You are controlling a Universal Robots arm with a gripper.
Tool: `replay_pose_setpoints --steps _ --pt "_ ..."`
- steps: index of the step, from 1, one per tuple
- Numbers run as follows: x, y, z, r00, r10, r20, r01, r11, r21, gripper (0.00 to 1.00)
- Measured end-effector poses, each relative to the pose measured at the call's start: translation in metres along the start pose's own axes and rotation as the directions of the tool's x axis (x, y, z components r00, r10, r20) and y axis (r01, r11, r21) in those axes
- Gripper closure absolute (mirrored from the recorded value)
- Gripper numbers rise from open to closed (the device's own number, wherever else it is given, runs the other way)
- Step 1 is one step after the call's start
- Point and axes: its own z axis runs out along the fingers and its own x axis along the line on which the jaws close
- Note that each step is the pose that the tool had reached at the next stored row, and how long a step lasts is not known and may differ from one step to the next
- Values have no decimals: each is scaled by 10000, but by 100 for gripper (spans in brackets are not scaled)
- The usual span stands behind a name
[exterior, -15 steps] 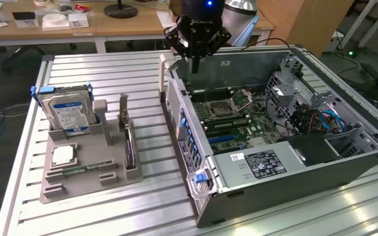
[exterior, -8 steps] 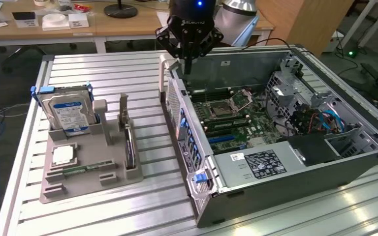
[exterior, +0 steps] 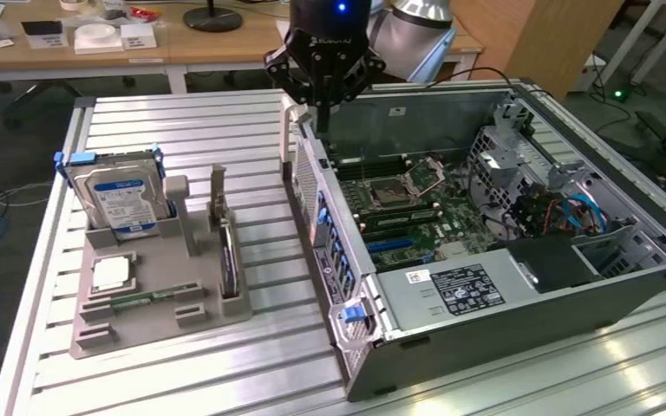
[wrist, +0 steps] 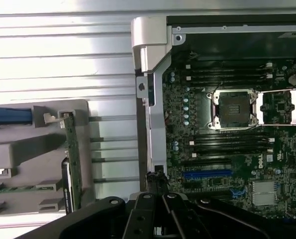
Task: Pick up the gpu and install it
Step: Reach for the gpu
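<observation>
Gripper (exterior: 323, 106) is hanging over the rear wall of the computer case (exterior: 610, 286), up at the far end. The fingers look pinched together with nothing between them. In the wrist view they come to a point right above that wall's edge, with the motherboard (wrist: 227, 129) on one side and the bare table (exterior: 194, 130) slats on the other. So no card in hand.

The gpu (exterior: 228, 256) is parked in the gray holder (exterior: 171, 260) on the table, well apart from the gripper. Going by the exterior view, it sits at roughly 7 o'clock from the fingertips. It's standing on its long edge, and that long axis runs pretty much 12-to-6, nearly parallel to the case wall. What looks like the metal bracket (exterior: 218, 186) is at the 12 o'clock end, the end nearer the gripper. Can't tell which face the fan is on. The hard drive (exterior: 125, 201) is in the same holder, around 10 o'clock from the card.
</observation>
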Motion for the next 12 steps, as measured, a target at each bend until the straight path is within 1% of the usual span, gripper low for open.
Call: replay_pose_setpoints --steps 6,12 --pt "56 -71 -5 9998 -177 -9 177 9998 -4 89" --pt "147 -160 -10 9995 -301 -14 301 9995 -7 89"
